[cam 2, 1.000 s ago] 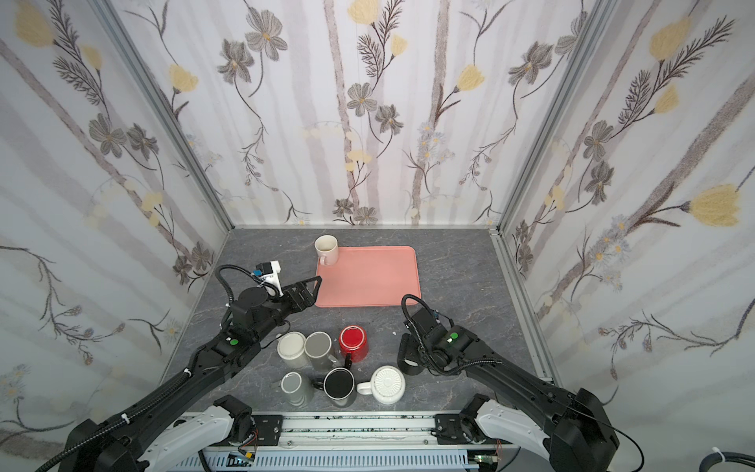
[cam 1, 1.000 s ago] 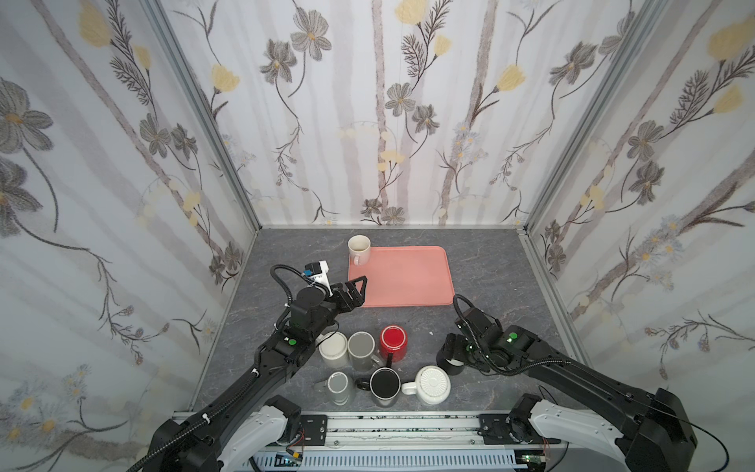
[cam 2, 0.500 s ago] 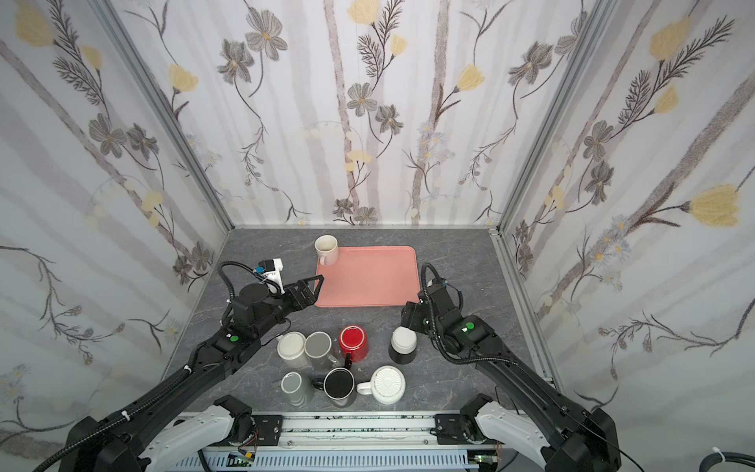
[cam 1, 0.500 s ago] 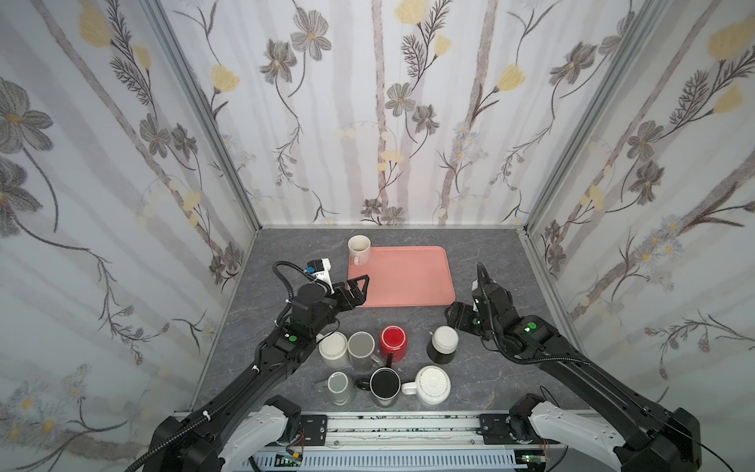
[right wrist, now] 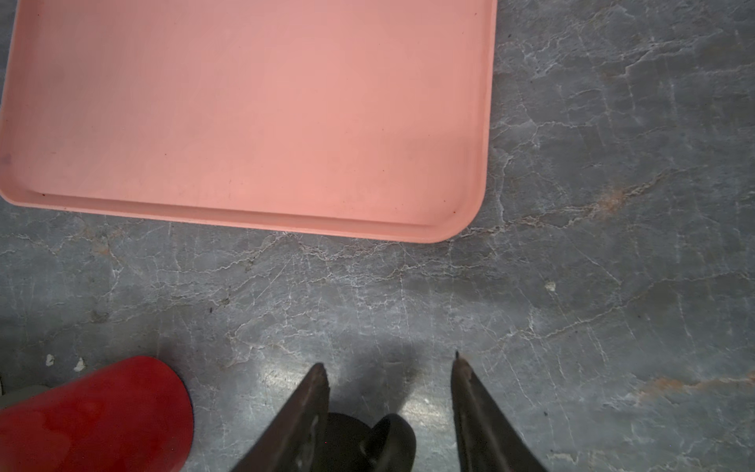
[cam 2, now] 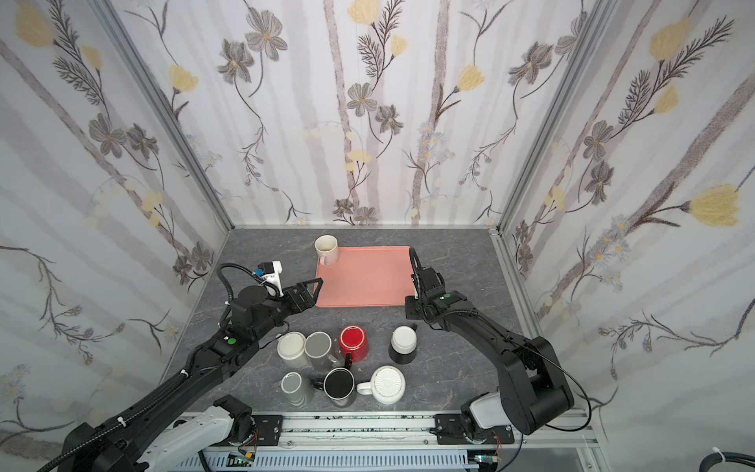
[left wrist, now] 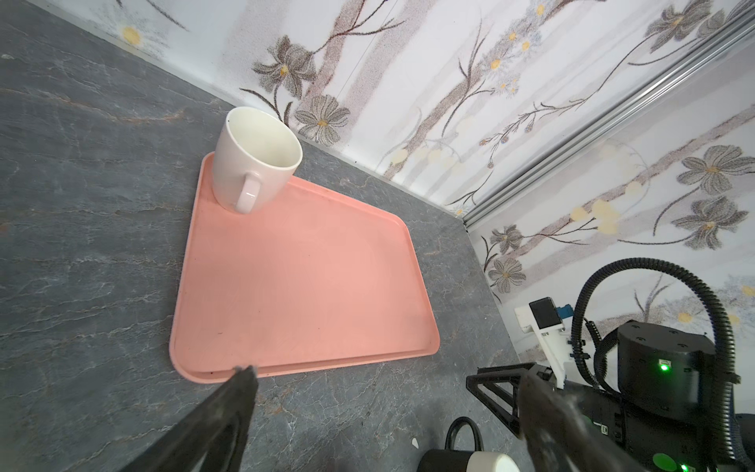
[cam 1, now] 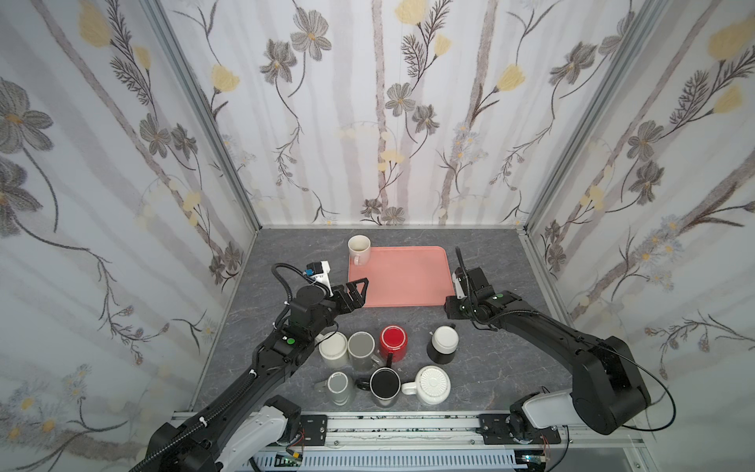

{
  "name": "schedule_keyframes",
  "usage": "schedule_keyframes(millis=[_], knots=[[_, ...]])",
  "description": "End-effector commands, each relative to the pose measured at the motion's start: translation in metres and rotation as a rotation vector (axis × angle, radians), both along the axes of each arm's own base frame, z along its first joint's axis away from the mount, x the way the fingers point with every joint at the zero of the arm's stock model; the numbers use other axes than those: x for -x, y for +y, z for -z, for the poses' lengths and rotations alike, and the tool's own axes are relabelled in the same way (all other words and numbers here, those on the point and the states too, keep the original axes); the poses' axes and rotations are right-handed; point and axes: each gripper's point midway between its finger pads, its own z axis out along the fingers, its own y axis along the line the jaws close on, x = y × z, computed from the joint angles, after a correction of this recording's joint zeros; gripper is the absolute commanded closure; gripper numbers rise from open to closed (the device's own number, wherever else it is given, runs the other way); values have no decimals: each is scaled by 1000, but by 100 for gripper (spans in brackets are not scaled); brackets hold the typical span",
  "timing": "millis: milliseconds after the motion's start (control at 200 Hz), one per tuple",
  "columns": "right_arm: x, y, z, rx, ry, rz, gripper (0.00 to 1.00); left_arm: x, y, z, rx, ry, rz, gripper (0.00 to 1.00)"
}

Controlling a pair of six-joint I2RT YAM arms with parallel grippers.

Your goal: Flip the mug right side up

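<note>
The black-and-white mug (cam 1: pixel 444 339) (cam 2: pixel 403 338) stands free on the grey table, white end up and black end down; I cannot tell which way its mouth faces. My right gripper (cam 1: pixel 452 309) (cam 2: pixel 412 311) hovers just beyond it, by the tray's near right corner. In the right wrist view this gripper (right wrist: pixel 389 361) is open and holds nothing, and the mug's black handle (right wrist: pixel 392 433) shows behind the fingertips. My left gripper (cam 1: pixel 356 295) (cam 2: pixel 311 295) (left wrist: pixel 386 370) stands wide open at the tray's near left corner, holding nothing.
A pink tray (cam 1: pixel 400 282) (cam 2: pixel 367 278) (left wrist: pixel 302 286) (right wrist: pixel 245 102) carries an upright cream mug (cam 1: pixel 359 249) (left wrist: pixel 255 159) in its far left corner. Several upside-down mugs cluster at the front, among them a red one (cam 1: pixel 393 343) (right wrist: pixel 94 412) and a white ribbed one (cam 1: pixel 431 384).
My right gripper has let go of the black-and-white mug and drawn back toward the tray's near right corner, its jaws narrowing. The mug stays standing. The left arm has not moved.
</note>
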Motion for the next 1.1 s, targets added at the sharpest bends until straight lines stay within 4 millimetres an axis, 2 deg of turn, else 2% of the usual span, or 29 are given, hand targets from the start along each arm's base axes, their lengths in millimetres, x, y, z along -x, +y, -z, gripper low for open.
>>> schedule_keyframes(millis=[0, 140, 205, 220, 240, 415, 584, 674, 769, 829, 914, 984, 1094], knots=[[9, 1, 13, 9, 27, -45, 53, -1, 2, 0, 1, 0, -13, 0], [24, -5, 24, 11, 48, -26, 55, -2, 0, 1, 2, -1, -8, 0], [26, -9, 20, 13, 40, -10, 56, -3, 0, 1, 2, 0, -7, 0], [34, -13, 30, 25, 65, -8, 57, -4, -1, 1, 2, 0, -7, 0], [37, -15, 31, 27, 70, -2, 57, -4, -1, 1, 3, 0, -5, 0], [57, -25, 33, 20, 86, 44, 59, -4, -1, 2, 5, 1, -4, 0], [80, -27, 33, -3, 102, 67, 61, -4, -1, 4, 5, 3, -4, 0], [78, -33, 16, -14, 49, 124, 53, -5, -2, 5, 4, 8, -3, 0], [69, -37, -23, -59, -75, 164, 39, -6, -3, 7, 3, 13, -1, 0], [65, -28, -55, -120, -176, 123, 30, -7, -3, 7, 5, 15, 0, 0], [70, -6, -78, -198, -244, 22, 22, -7, -4, 7, 6, 18, -2, 0], [83, 13, -74, -225, -207, -68, 19, -8, -3, 6, 8, 15, -3, 0], [106, 36, -55, -188, -134, -188, 13, -8, -3, 8, 6, 19, -6, 0]])
